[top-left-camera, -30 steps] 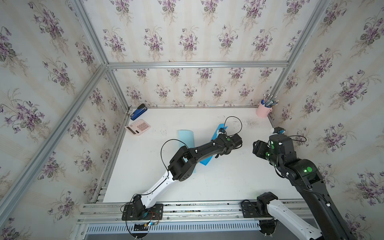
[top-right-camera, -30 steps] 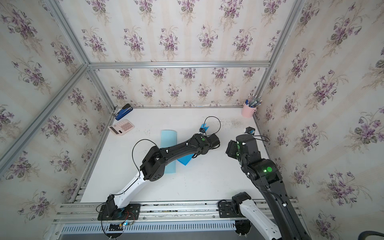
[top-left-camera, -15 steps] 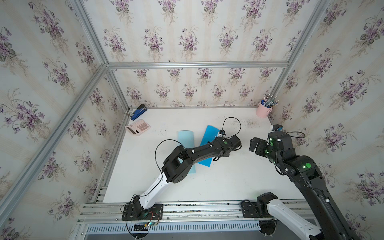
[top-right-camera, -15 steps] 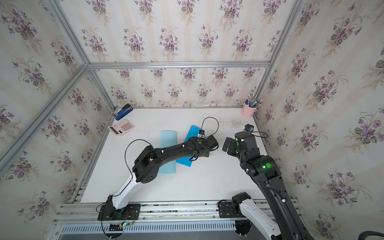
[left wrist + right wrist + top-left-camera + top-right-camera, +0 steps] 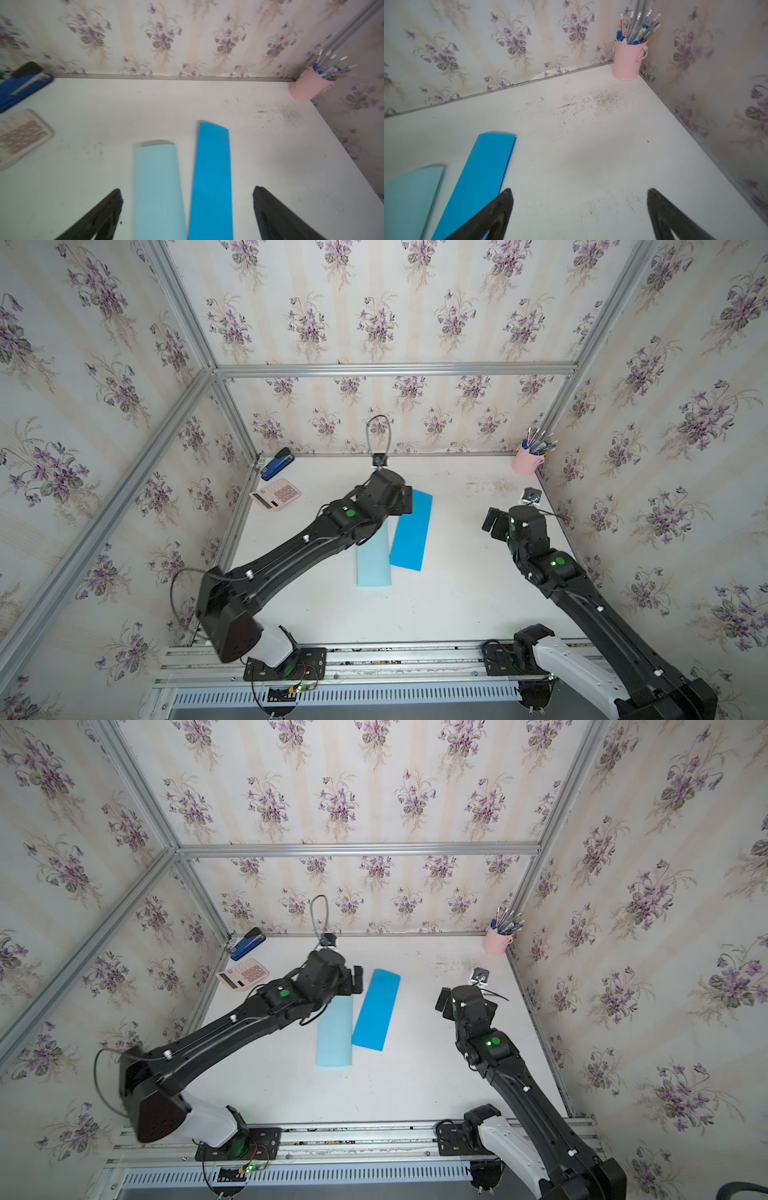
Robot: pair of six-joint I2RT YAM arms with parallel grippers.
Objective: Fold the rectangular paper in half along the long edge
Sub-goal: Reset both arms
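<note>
Blue paper (image 5: 411, 531) sits mid-bench (image 5: 457, 605), flat and narrow, just beside a pale blue sheet (image 5: 374, 568), their near ends about touching. Left gripper (image 5: 187, 189) was clamped on it a second ago; now it's spread wide, empty, backed off above both sheets. Right gripper (image 5: 580, 189) has opened too, holds nothing, off to the side. I'd call that fold made and let go. Right wrist view shows two layers at the paper's far end; top views show only a plain strip.
</note>
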